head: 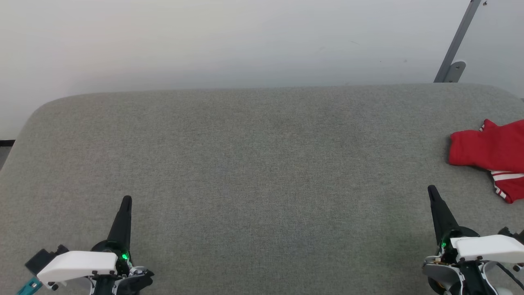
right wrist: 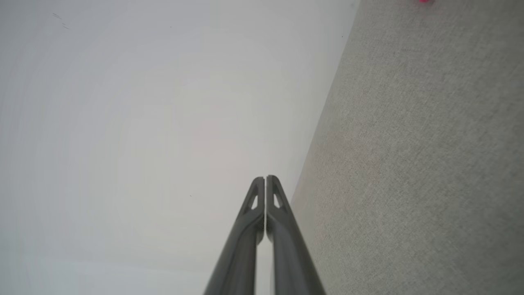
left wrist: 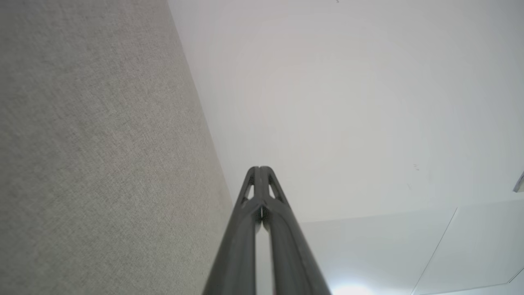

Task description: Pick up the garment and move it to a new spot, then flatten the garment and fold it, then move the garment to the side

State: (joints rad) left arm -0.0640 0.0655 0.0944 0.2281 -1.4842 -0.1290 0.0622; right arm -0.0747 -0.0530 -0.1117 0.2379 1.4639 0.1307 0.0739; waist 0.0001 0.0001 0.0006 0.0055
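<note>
The garment (head: 489, 150) lies folded at the far right edge of the grey table (head: 254, 164), red with a strip of white-and-red striped trim, partly cut off by the head view's edge. A sliver of it (right wrist: 423, 1) shows at the top of the right wrist view. My right gripper (head: 431, 190) is shut with nothing in it, a short way in front of and left of the garment. My left gripper (head: 127, 200) rests at the lower left, far from the garment, also shut and empty. In the wrist views each pair of fingertips (left wrist: 259, 169) (right wrist: 265, 178) is pressed together.
A pale wall (head: 245, 41) rises behind the table's far edge. A grey metal bracket (head: 454, 53) leans against it at the back right. The table's corners are rounded and its left edge drops to a dark floor (head: 5, 149).
</note>
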